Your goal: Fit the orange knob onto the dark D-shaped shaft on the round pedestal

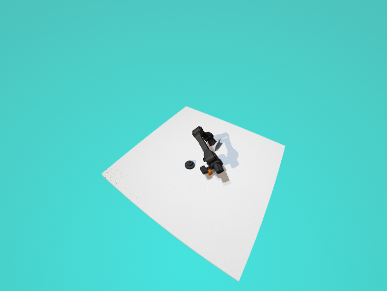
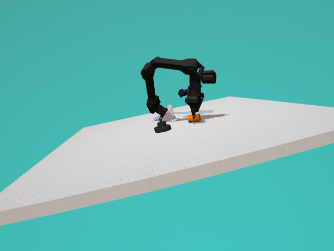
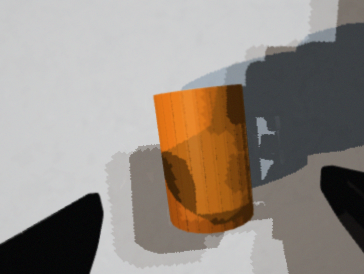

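The orange knob [image 1: 209,172] [image 2: 190,118] [image 3: 205,125] is a cylinder lying on its side on the table. Its hole is not visible. My gripper [image 2: 195,112] [image 3: 211,190] is open and empty and points down over the knob. In the wrist view the two black fingertips stand to the left and right of the knob, apart from it. In the top view the arm hides the fingers. The dark round pedestal [image 1: 189,166] [image 2: 162,128] stands upright to the left of the knob in the top and exterior views. Its thin shaft [image 2: 160,120] is bare; its flat side cannot be made out.
The pale table [image 1: 200,216] [image 2: 129,151] carries everything. The arm's base, with a pale wedge-shaped piece [image 2: 169,114], is behind the pedestal in the exterior view. The arm arches above the table, and its shadows fall around the knob.
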